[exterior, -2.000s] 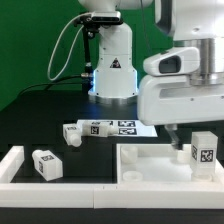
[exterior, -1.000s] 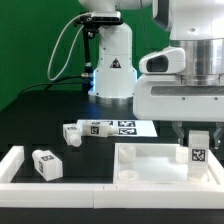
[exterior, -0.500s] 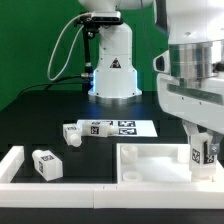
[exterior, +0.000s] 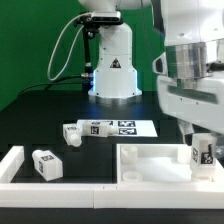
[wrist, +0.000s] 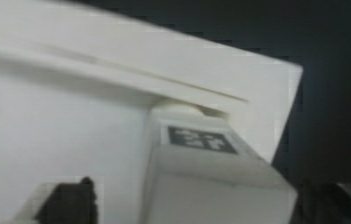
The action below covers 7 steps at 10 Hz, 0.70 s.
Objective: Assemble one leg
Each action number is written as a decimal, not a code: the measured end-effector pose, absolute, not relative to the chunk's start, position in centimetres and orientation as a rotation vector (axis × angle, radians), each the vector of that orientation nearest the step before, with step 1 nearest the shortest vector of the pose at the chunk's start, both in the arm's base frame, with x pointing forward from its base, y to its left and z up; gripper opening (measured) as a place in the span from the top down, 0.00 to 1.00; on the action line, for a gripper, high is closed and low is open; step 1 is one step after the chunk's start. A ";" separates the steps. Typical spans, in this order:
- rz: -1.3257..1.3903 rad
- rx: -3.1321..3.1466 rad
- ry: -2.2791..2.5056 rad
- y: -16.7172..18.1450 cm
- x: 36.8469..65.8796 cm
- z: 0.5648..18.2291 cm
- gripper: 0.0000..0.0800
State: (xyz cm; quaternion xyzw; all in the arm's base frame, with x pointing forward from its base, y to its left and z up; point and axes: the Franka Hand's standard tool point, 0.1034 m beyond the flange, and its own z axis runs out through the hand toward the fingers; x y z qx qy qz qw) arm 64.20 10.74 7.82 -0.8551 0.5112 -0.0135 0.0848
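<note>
My gripper is at the exterior view's right, open around a small white leg with a square tag. The leg stands upright at the right corner of the large white panel. In the wrist view the leg stands between my two dark fingers with its end against the panel, and my gripper straddles it. Three more legs lie loose: one at the front left and two by the marker board.
The marker board lies behind the panel in front of the arm's base. White border bars run along the front and left. Black tabletop lies between them.
My wrist has turned over the panel's right corner, and the leg turned with it, so it now shows a narrower face. Over the last half second it hardly moved.
</note>
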 end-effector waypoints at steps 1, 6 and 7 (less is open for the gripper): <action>-0.091 -2.686 1.274 11.0 64.3 7.9 0.20; -0.149 -2.917 0.717 11.0 64.4 7.9 0.19; -0.187 -3.034 0.376 11.4 64.4 8.0 0.19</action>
